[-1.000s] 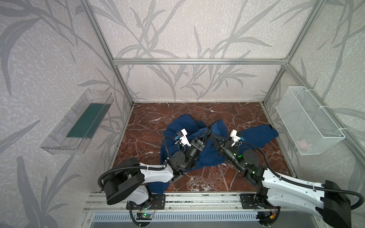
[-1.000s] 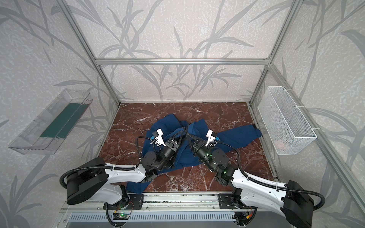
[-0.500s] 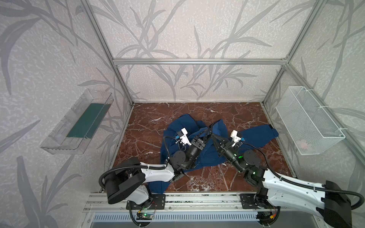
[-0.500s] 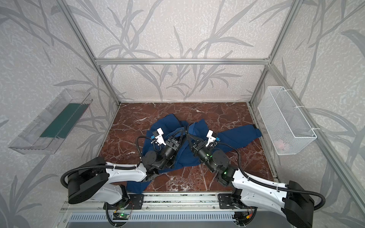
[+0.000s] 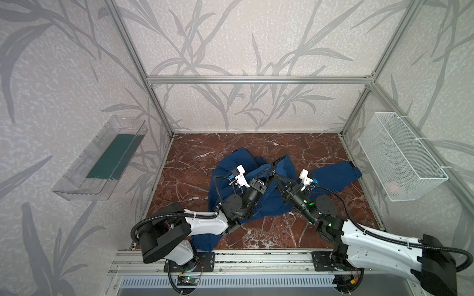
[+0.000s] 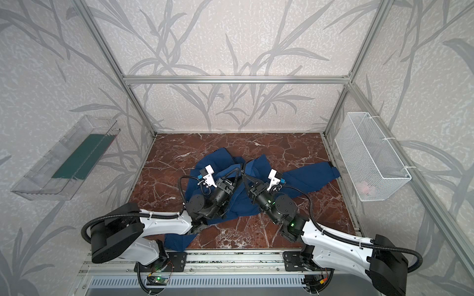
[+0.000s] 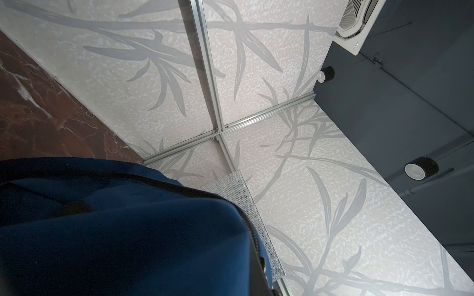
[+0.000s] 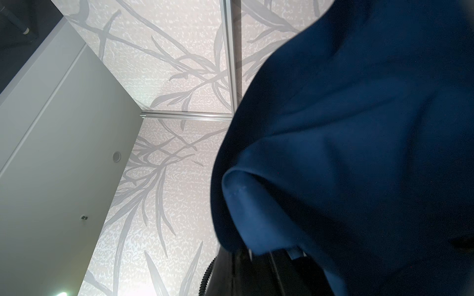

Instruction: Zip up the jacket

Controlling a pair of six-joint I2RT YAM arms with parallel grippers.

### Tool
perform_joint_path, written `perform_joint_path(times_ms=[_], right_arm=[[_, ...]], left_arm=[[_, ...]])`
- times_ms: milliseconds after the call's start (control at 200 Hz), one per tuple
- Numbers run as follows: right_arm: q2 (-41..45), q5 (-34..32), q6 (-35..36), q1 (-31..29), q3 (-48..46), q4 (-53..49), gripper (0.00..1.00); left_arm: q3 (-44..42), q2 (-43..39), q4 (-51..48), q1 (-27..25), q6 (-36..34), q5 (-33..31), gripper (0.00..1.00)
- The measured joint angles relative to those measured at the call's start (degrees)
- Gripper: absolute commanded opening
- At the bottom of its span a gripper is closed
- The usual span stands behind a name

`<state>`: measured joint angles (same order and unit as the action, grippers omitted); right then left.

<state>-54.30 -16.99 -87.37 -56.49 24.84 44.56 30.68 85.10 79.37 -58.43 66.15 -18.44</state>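
Both my pincers clamped on jacket [image 5: 331, 176]: left pincer [image 5: 270, 170], right pincer [image 5: 276, 176]. Risk: thin cloth slips, zipper [image 7: 255, 239] edges misalign.

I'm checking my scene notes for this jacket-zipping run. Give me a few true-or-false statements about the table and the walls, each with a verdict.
1. The jacket lies on the marble table. True.
2. The wire basket hangs on the left wall. False: it hangs on the right wall in both top views.
3. The left tool and right tool come close together at the jacket's middle. True.
4. The clear tray holds the jacket. False: it is mounted on the left wall, apart from the jacket.
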Motion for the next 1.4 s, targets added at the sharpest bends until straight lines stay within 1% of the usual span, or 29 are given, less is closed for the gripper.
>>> perform_joint_path(times_ms=[140, 390, 615, 835, 1020, 1090, 1210, 1240, 1305, 1360, 1400], right_arm=[[0.02, -0.96, 0.0, -0.04, 0.11, -0.76, 0.0], [-0.11, -2.82, 0.13, -0.42, 1.11, -2.49, 0.0], [-4.37, -2.91, -0.15, 0.13, 3.58, -0.74, 0.0], [-6.8, -0.81, -0.04, 3.02, 5.6, -0.66, 0.0], [-7.63, -0.52, -0.22, 5.99, 7.76, 1.05, 0.0], [-7.5, -0.26, -0.28, 6.56, 8.0, 1.33, 0.0], [-5.75, 1.62, -0.07, 6.8, 8.11, -1.49, 0.0], [-5.01, 1.97, 0.04, 6.64, 8.11, -2.56, 0.0], [-3.52, 2.32, 0.22, 6.38, 8.11, -4.04, 0.0], [-2.56, 2.58, 0.24, 6.21, 8.11, -4.85, 0.0], [-2.23, 2.71, 0.22, 6.19, 8.11, -5.16, 0.0]], left_arm=[[-0.76, -0.59, -0.11, 0.0, -1.66, 0.66, 0.0], [-1.84, -4.33, -3.1, -0.24, -4.72, 1.6, 0.0], [-3.04, -5.31, -4.61, -0.39, -5.57, 1.4, 0.0], [-3.72, -5.97, -6.47, -1.68, -6.51, 1.31, 0.0], [-4.24, -7.93, -9.99, -2.71, -8.24, 1.99, 0.0], [-4.7, -10.03, -13.68, -2.08, -9.4, 2.16, 0.0], [-3.3, -17.42, -25.03, 1.07, -11.58, 2.23, 0.0], [-2.58, -19.23, -27.17, 1.75, -11.82, 2.08, 0.07], [-0.94, -22.01, -30.25, 2.86, -12.48, 2.12, 0.3], [0.2, -22.88, -31.63, 3.13, -12.39, 2.84, 0.38], [0.59, -22.82, -31.85, 3.1, -12.59, 3.74, 0.47]])
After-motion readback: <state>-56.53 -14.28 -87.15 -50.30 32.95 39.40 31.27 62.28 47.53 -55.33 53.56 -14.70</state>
